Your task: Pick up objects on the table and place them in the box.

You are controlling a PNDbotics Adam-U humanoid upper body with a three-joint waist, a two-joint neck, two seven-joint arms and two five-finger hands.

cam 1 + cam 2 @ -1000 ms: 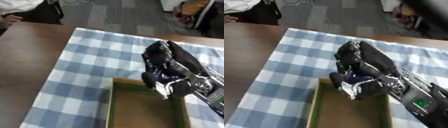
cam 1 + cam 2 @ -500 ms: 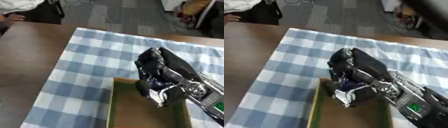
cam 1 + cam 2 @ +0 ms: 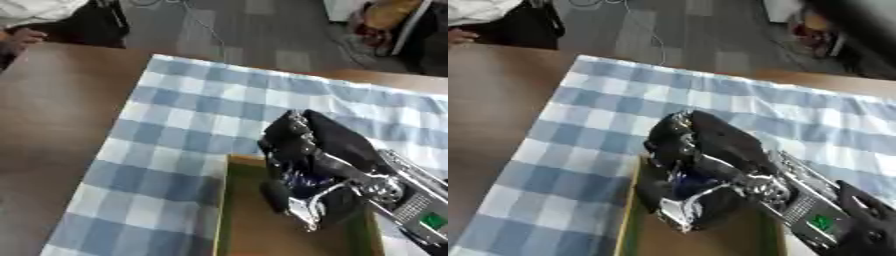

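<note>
My right hand (image 3: 311, 150) reaches in from the lower right and hangs over the open box (image 3: 227, 210). Its fingers are curled round a small dark blue thing (image 3: 304, 181) with a shiny silvery end (image 3: 306, 216); I cannot make out what it is. The box has olive-green walls and a brown floor, and it sits on the blue and white checked cloth (image 3: 192, 115) near the bottom of the view. The held thing is over the box's far part. My left hand shows in neither view.
The checked cloth covers the right part of a brown wooden table (image 3: 52, 115). Beyond the table's far edge lies a grey floor with cables. A person's hand (image 3: 22, 37) rests at the table's far left corner, away from the box.
My right hand has moved down and a little toward the box with the dark thing still in it. The camera has hardly shifted.
</note>
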